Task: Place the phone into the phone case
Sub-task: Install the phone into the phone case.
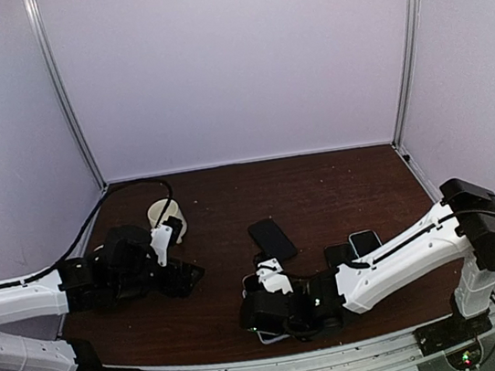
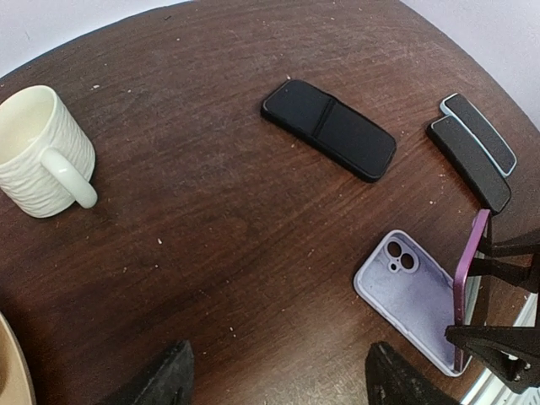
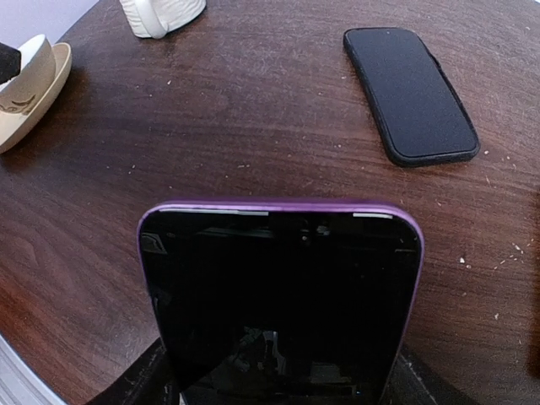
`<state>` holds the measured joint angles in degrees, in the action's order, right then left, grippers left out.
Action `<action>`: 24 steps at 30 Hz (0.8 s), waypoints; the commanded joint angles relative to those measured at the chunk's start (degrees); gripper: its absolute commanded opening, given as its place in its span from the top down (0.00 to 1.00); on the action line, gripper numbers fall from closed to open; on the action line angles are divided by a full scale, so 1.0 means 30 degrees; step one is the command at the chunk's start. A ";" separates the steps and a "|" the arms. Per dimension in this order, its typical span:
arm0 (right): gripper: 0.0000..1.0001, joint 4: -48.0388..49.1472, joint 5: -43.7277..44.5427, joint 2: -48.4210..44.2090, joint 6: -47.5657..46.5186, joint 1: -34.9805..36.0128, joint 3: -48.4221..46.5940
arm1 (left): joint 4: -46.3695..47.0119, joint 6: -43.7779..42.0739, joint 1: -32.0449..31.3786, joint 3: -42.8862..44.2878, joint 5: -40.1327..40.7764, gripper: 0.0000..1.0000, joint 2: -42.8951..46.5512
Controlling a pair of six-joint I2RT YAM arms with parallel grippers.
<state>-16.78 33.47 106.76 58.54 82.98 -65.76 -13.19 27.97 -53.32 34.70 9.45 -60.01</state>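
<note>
Your right gripper (image 3: pixel 283 380) clamped the purple phone (image 3: pixel 278 295), stood on edge at the lilac phone case (image 2: pixel 413 291) by the table's (image 1: pixel 321 184) near edge. Not seated; pressing flat remained. Your left gripper (image 2: pixel 278 375) hung open, empty.

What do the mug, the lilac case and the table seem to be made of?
Mug: probably glazed ceramic, cream and ribbed, with a soft sheen.
Case: likely silicone or soft plastic, matte lilac, no glare.
Table: wood or wood-look laminate, dark brown with visible grain; I cannot tell which.
</note>
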 commanded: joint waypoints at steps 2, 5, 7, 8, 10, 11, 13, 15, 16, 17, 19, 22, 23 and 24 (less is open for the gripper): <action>1.00 -0.0824 0.0949 0.0340 0.0666 0.0052 -0.0963 | 0.1407 0.0214 -0.0095 -0.0310 -0.0439 0.26 -0.0005; 1.00 -0.2001 0.0718 0.0571 0.0921 0.0046 -0.1591 | 0.1350 0.0120 -0.0096 -0.0200 -0.0463 0.26 -0.0137; 1.00 -0.2241 0.0461 0.0661 0.0617 0.0040 -0.1940 | 0.1390 0.0112 -0.0090 -0.0209 -0.0378 0.26 -0.0171; 1.00 -0.2334 0.0373 0.0676 0.0419 0.0038 -0.2088 | 0.1384 0.0090 -0.0097 -0.0200 -0.0347 0.26 -0.0185; 1.00 -0.2293 0.0283 0.0763 -0.0073 0.0023 -0.2287 | 0.1368 0.0026 -0.0087 -0.0173 -0.0289 0.26 -0.0242; 1.00 -0.2224 0.0273 0.0792 -0.0279 0.0003 -0.2299 | 0.1360 -0.0020 -0.0082 -0.0155 -0.0259 0.25 -0.0252; 1.00 -0.2170 0.0091 0.0895 -0.0449 -0.0116 -0.2262 | 0.1394 -0.0049 -0.0097 -0.0143 -0.0250 0.25 -0.0270; 1.00 -0.1991 -0.0302 0.1109 -0.0513 -0.0231 -0.2148 | 0.1368 -0.0042 -0.0085 -0.0140 -0.0273 0.25 -0.0260; 1.00 -0.1845 -0.0518 0.1176 -0.0502 -0.0281 -0.2114 | 0.1378 -0.0039 -0.0096 -0.0140 -0.0319 0.25 -0.0269; 1.00 -0.1622 -0.0680 0.1290 -0.0523 -0.0280 -0.2043 | 0.1405 -0.0035 -0.0079 -0.0140 -0.0384 0.24 -0.0274; 1.00 -0.1543 -0.0812 0.1451 -0.0236 -0.0319 -0.1825 | 0.1452 -0.0047 -0.0075 -0.0162 -0.0426 0.24 -0.0310; 1.00 -0.1539 -0.0846 0.1601 -0.0013 -0.0325 -0.1587 | 0.1467 -0.0056 -0.0078 -0.0169 -0.0397 0.24 -0.0334; 1.00 -0.1540 -0.0820 0.1636 0.0014 -0.0333 -0.1516 | 0.1482 -0.0063 -0.0092 -0.0169 -0.0412 0.24 -0.0330; 1.00 -0.1544 -0.0839 0.1692 0.0065 -0.0338 -0.1471 | 0.1517 -0.0064 -0.0075 -0.0169 -0.0440 0.24 -0.0340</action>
<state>-22.02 30.76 110.17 58.24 82.19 -70.98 -11.70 28.03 -53.32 34.04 8.75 -60.51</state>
